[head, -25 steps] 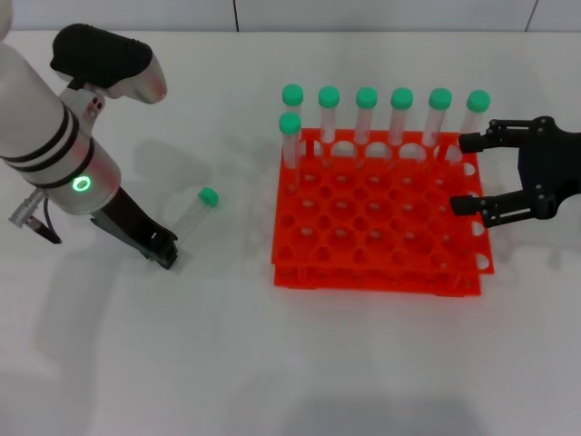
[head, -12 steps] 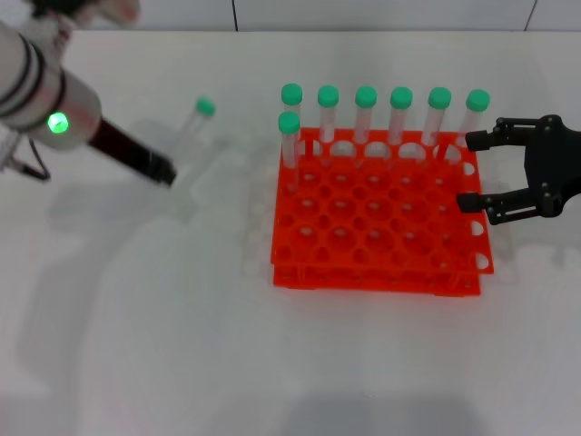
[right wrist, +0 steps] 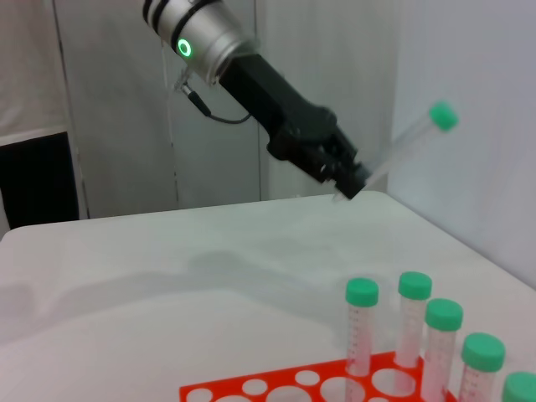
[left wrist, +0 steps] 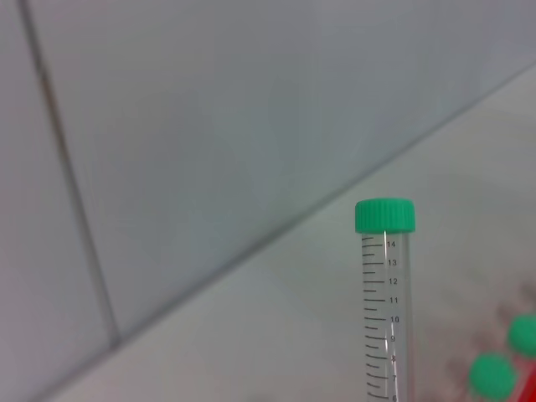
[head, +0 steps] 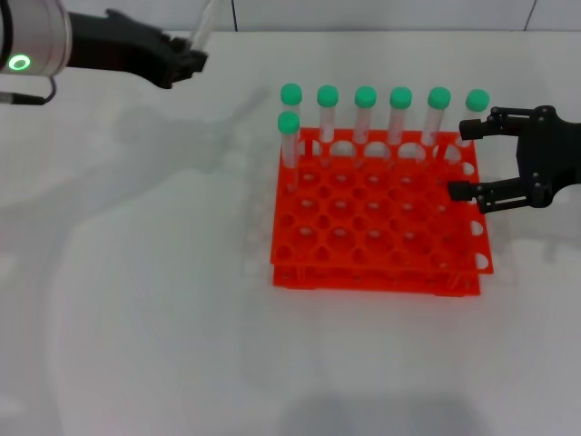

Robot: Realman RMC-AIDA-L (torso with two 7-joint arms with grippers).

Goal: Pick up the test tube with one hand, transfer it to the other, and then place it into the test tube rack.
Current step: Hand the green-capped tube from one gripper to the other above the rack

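White tabletop [head: 136, 300] and a pale panelled wall [left wrist: 209, 109] are framing the scene as the left gripper [head: 186, 62], black and mounted on a silver arm with a glowing green ring [head: 17, 63], is holding the test tube [right wrist: 402, 144] raised in the air off the far left corner of the table, well apart from the test tube rack [head: 377, 227]. Its fingers are pinching the lower end of the clear tube, which is slanting up and away with its green cap [right wrist: 442, 115] at the high end; in the left wrist view the tube's printed scale and cap [left wrist: 384, 215] are standing out against the tabletop. On the table the bright orange rack is sitting with seven green-capped tubes [head: 365, 113] standing in it, six along the far row and one [head: 289, 136] just in front of the leftmost. At the rack's right edge the right gripper [head: 472, 159] is hovering with its two black fingers spread wide apart, one fingertip [head: 458, 191] over the rack's edge holes and the other near the rightmost capped tube [head: 476, 104], gripping nothing.
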